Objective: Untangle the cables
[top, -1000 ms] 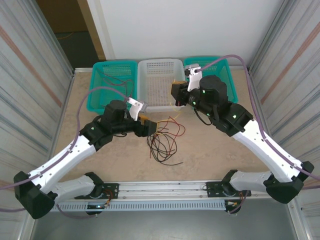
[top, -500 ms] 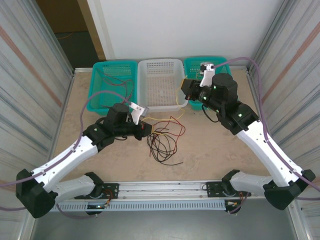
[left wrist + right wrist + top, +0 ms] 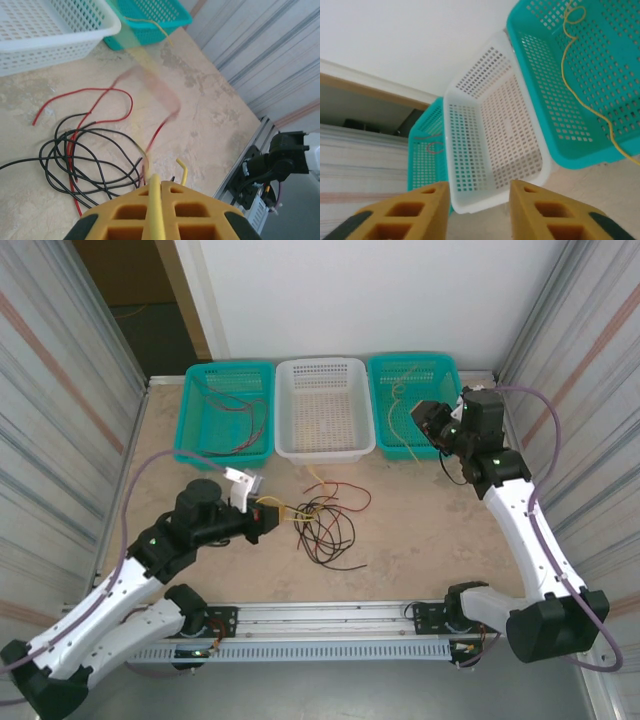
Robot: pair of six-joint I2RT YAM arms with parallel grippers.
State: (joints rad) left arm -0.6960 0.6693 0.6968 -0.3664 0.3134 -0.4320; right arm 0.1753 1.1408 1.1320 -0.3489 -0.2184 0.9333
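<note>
A red cable lay in the left basket, so that part looked done. The left end effector was shut tight on a yellow cable near the tabletop's middle. Beside it, red and black cables lay tangled, not yet sorted. The other yellow cable lay in the right basket, and the right end effector hung open and empty by it.

Teal baskets and a white basket — all with a hole-grid pattern. Red, black and yellow cables on a mottled beige table.
</note>
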